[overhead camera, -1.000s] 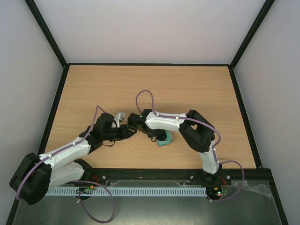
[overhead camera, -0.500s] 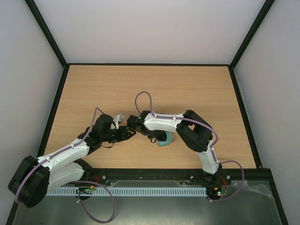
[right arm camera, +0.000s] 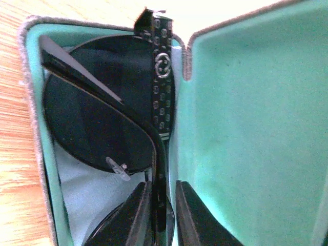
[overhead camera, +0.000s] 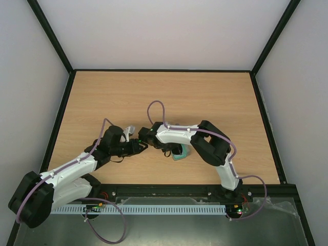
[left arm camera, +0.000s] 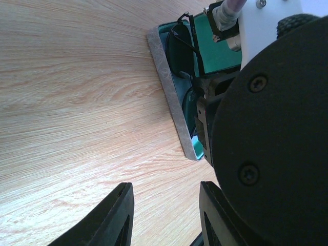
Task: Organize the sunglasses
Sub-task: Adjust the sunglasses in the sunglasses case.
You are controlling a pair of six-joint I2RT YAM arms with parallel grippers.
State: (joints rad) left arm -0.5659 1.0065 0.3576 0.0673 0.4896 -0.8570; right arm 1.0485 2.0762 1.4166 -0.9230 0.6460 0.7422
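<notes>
**One pair of sunglasses, lying in the open case, with part of its frame between your right jaws**

Count first: you have one pair of sunglasses (right arm camera: 102, 113), one grey case (right arm camera: 241, 128) with a teal lining, and two arms meeting over the middle of the wooden table (overhead camera: 205, 97).

The case lies open near the table's middle, under the right arm's wrist. The sunglasses lie in its left half as the right wrist camera sees it, and the other half is bare teal. One round dark lens fills most of the upper part of that half. A patterned temple arm lies along the fold between the halves. Something pale blue shows beneath the lens; you cannot tell whether it is lining or a cloth.

Your right gripper (right arm camera: 163, 212) is down in the case at the near end of the sunglasses. Its jaws stand narrow, one on each side of a thin dark bar of the frame. The pictures do not show whether the pads press on that bar or only flank it.

Your left gripper (left arm camera: 165, 207) hangs above bare wood just beside the case's long grey edge. Its jaws are partly apart and hold nothing. The sunglasses lie beyond that edge, outside these jaws.
</notes>
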